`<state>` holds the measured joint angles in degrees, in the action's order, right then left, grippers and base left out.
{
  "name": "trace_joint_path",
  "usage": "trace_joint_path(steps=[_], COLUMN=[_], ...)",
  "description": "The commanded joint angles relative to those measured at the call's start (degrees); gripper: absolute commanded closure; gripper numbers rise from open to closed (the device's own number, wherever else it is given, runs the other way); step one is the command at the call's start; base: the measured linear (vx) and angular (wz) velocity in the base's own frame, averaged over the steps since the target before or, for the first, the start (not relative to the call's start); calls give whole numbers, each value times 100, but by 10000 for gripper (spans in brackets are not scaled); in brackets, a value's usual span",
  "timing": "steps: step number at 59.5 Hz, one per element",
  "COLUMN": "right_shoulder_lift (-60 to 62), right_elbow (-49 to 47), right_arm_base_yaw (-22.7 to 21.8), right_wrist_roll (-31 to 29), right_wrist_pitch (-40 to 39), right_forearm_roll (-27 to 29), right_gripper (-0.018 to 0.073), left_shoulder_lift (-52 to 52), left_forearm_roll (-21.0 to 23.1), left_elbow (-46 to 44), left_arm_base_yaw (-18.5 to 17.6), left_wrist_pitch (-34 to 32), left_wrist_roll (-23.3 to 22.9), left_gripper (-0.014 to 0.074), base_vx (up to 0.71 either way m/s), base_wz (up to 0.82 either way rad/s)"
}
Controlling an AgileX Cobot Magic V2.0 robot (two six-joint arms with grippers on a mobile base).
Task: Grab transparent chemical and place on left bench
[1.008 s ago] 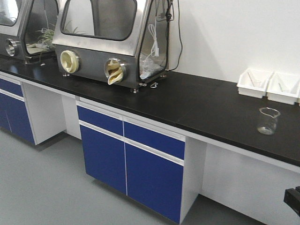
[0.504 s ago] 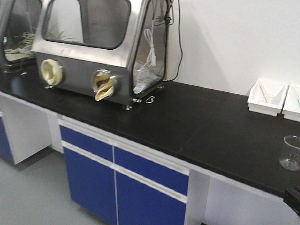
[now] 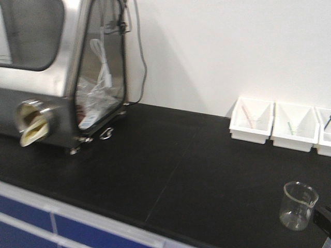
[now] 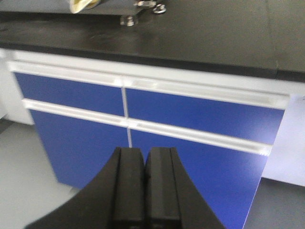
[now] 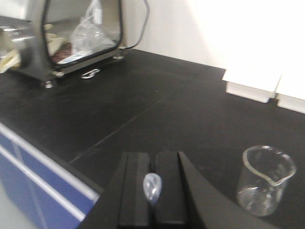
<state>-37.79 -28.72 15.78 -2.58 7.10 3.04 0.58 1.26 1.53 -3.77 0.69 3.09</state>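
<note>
1. While the glass beaker (image 3: 297,205) sits at 4 o'clock on the table (image 3: 170,170), judge it light, fragile and slick; grip its wall.
2. Your left tool (image 4: 144,152) is closed and empty; your right tool (image 5: 153,160) pinches a clear bulb (image 5: 152,187).

No writing to read
The beaker (image 3: 298,205), the white trays (image 3: 252,120) and the steel box (image 3: 57,77) carry no legible marks, labels, brands or numbers.

The left gripper (image 4: 144,155) faces forward with its black jaws pressed flat together, while the right gripper (image 5: 152,160) angles slightly downward, its jaws almost closed and pinching a small clear bulb (image 5: 152,186), with a dark corner of it showing at the front view's lower right edge.
</note>
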Motion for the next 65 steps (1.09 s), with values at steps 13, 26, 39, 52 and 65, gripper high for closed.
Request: trace_joint_path(steps=[13, 26, 39, 52, 65], right_shoulder_lift=[16, 16, 16, 16, 16], right_elbow=[-176, -176, -176, -176, -176], right_arm_base_yaw=[11, 11, 11, 11, 11], right_wrist_roll=[-34, -34, -34, -34, -34], right_wrist_pitch=[-472, -472, -472, -472, -472], right_forearm_roll=[-17, -17, -17, -17, -17], right_gripper=[562, 562, 562, 562, 562], left_shoulder_lift=[110, 110, 110, 110, 110], left_forearm_roll=[4, 4, 4, 4, 4], left_elbow=[93, 93, 93, 93, 93], left_arm_base_yaw=[-10, -10, -10, -10, -10], left_wrist_pitch=[-449, -449, -449, -449, -449], left_wrist_roll=[-45, -45, -45, -45, -45], left_gripper=[600, 600, 600, 600, 600], base_vx=[39, 34, 27, 18, 8], base_wz=[-42, -43, -42, -38, -25])
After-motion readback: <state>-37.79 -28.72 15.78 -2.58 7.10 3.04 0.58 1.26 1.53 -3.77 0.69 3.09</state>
